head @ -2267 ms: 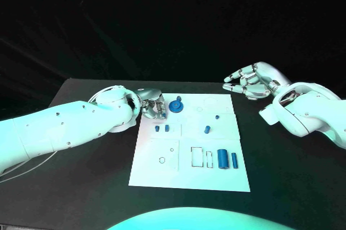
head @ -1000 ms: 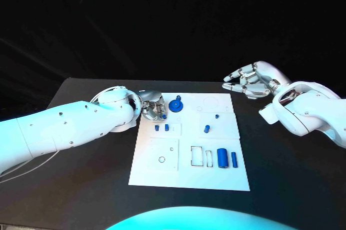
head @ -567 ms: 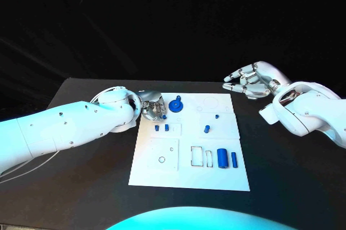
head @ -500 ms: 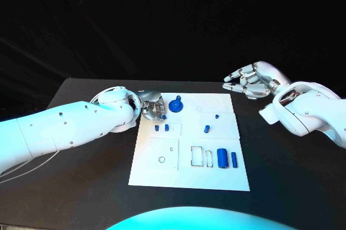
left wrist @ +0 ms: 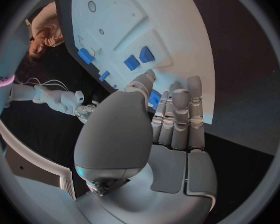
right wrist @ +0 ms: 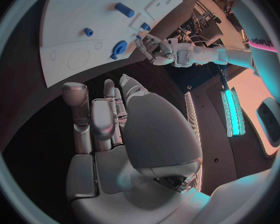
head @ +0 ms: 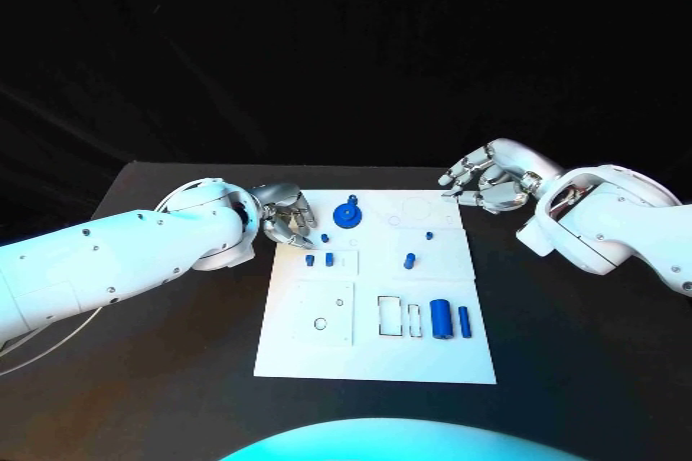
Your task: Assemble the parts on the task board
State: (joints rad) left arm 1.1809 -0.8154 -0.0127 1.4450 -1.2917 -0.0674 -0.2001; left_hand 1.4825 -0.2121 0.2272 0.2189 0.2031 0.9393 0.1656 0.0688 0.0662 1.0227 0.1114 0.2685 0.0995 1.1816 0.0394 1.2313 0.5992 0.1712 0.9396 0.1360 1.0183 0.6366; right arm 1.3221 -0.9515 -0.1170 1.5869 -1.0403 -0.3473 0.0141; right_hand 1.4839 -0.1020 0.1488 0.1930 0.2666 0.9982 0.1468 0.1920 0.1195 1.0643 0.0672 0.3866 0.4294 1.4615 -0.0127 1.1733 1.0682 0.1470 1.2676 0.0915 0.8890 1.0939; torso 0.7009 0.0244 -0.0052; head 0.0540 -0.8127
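Now that the left hand [head: 284, 214] has drawn back from the blue gear [head: 348, 215], fingers curled around nothing, the gear sits seated on the task board [head: 378, 361]; the right hand [head: 488, 177] hovers loosely open and empty.

Board [head: 378, 356]: white plate lying flat on the black bench [head: 173, 381]. Blue disc [head: 348, 216] sitting near its far edge. Small pegs [head: 319, 260] standing below it, two more [head: 420, 247] toward mid-board. Two long cylinders [head: 451, 321] lying side by side beside outlined slots.
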